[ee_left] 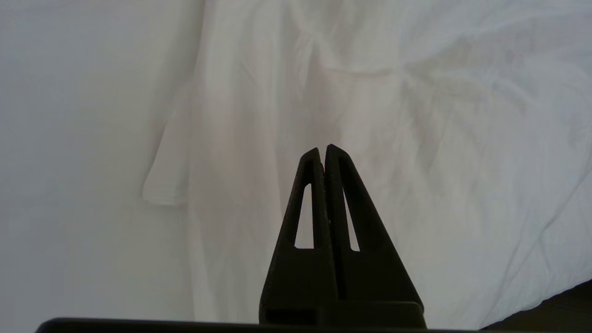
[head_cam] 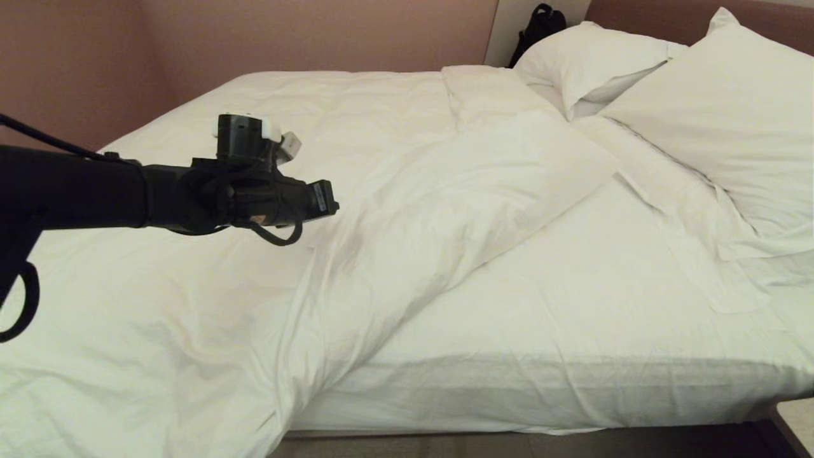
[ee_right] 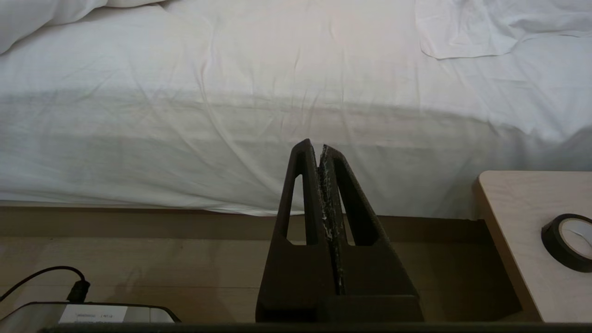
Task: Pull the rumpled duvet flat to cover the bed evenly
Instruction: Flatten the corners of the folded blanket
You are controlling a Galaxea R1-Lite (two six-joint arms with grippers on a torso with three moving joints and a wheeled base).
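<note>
The white duvet [head_cam: 394, 210] lies rumpled over the left and far part of the bed [head_cam: 572, 305]. Its edge is folded back in a diagonal, leaving the sheeted mattress bare at the front right. My left gripper [head_cam: 327, 205] hovers above the duvet near that fold. In the left wrist view the left gripper [ee_left: 323, 150] is shut with nothing between its fingers, over wrinkled duvet cloth [ee_left: 416, 115]. My right gripper [ee_right: 320, 147] is shut and empty, held low in front of the bed's side [ee_right: 231, 115].
Two plump pillows [head_cam: 718, 114] lie at the head, at the right. A black bag [head_cam: 540, 25] stands behind the bed. A wooden nightstand [ee_right: 513, 222] with a roll of tape [ee_right: 566, 240] sits beside the bed. A cabled device [ee_right: 92, 314] lies on the floor.
</note>
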